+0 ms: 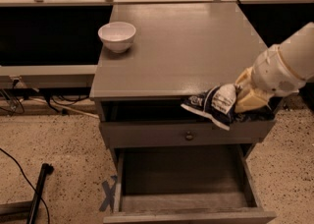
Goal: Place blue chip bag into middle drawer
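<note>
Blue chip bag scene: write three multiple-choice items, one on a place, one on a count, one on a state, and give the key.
1. Where is the blue chip bag?
A) on the ground
B) in the end effector, at the front edge of the cabinet top
C) on the drawer floor
2. How many bowls stand on the cabinet top?
A) one
B) two
C) three
3. The middle drawer is:
A) pulled open
B) pushed shut
C) taken out
Key: 1 B, the end effector is clamped on it there. 2 A, only the white bowl shows. 3 A, its bare floor shows below the bag.
</note>
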### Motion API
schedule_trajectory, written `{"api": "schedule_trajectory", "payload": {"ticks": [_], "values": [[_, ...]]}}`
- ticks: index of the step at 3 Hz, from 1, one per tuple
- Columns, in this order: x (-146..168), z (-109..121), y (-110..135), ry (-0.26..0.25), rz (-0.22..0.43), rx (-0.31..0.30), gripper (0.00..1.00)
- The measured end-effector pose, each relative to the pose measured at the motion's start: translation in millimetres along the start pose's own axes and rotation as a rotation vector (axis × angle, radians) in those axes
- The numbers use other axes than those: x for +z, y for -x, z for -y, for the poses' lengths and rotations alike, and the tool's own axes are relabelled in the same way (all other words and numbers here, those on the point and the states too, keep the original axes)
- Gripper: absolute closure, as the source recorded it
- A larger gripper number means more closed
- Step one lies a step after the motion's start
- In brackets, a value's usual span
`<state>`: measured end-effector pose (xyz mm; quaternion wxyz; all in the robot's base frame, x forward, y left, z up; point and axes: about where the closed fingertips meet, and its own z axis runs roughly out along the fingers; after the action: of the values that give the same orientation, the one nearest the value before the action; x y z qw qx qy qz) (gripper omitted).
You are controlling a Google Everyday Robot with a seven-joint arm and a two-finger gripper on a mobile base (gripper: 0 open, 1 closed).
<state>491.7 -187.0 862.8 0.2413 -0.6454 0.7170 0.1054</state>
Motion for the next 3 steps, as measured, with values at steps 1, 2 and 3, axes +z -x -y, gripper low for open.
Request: {"api": "schedule_trajectory", "payload": {"ticks": [1, 2, 3], "values": [[46.8, -37.4, -60.9, 0.063, -0.009, 0.159, 0.80], [93.2, -60.3, -112.8, 0.104, -0.036, 0.290, 0.81], [136.0, -72.6, -140.8, 0.144, -0.049, 0.356, 0.79]]}}
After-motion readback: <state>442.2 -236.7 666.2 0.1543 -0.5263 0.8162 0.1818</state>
